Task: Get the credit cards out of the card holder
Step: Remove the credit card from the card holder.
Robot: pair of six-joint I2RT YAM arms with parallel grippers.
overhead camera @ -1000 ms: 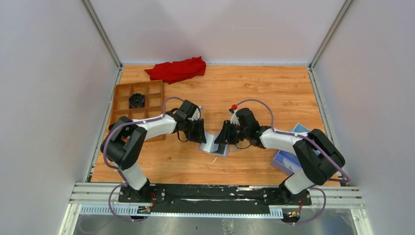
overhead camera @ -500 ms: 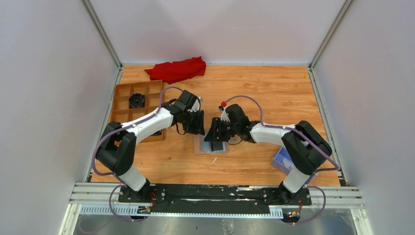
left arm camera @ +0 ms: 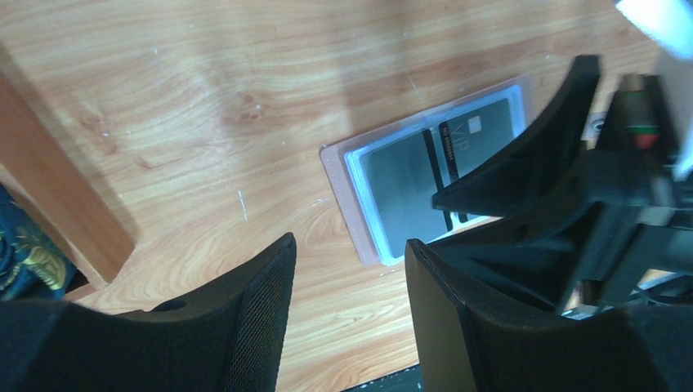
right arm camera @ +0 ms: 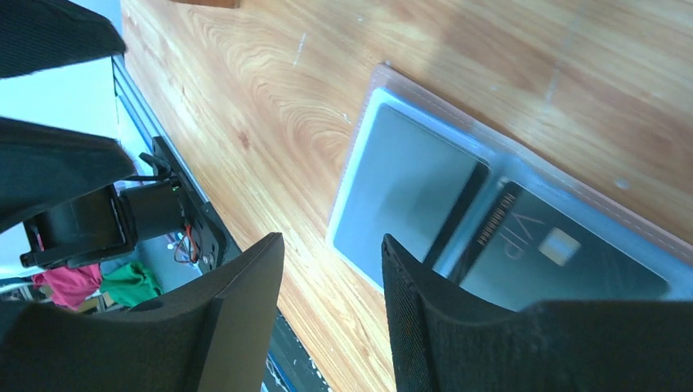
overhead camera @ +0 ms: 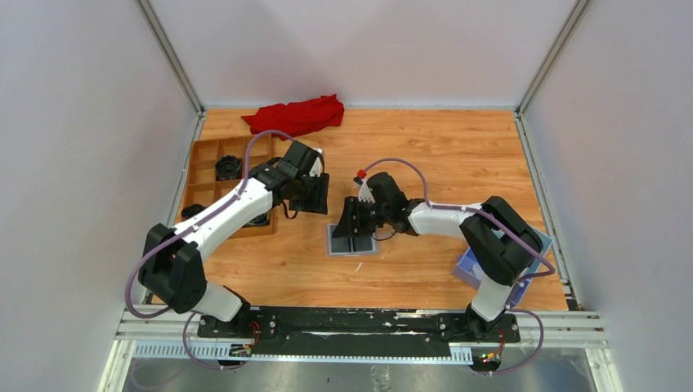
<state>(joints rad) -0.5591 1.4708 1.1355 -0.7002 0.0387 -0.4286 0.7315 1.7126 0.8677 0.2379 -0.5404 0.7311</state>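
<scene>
Two cards (right arm camera: 564, 253) sit pocketed in the holder (overhead camera: 353, 239), held up a second ago and now open flat mid-table towards the near edge; left gripper (overhead camera: 315, 194) has withdrawn, right gripper (overhead camera: 353, 220) hovers above, both spread and empty, so extraction appears ready to begin.

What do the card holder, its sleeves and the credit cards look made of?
Card holder: matte tan-pink leather or faux leather, judging by its soft seamed rim. Sleeves: clear glossy plastic, with glare over the cards. Credit cards: probably rigid plastic, dark satin faces, one with printed lettering and a chip.
</scene>
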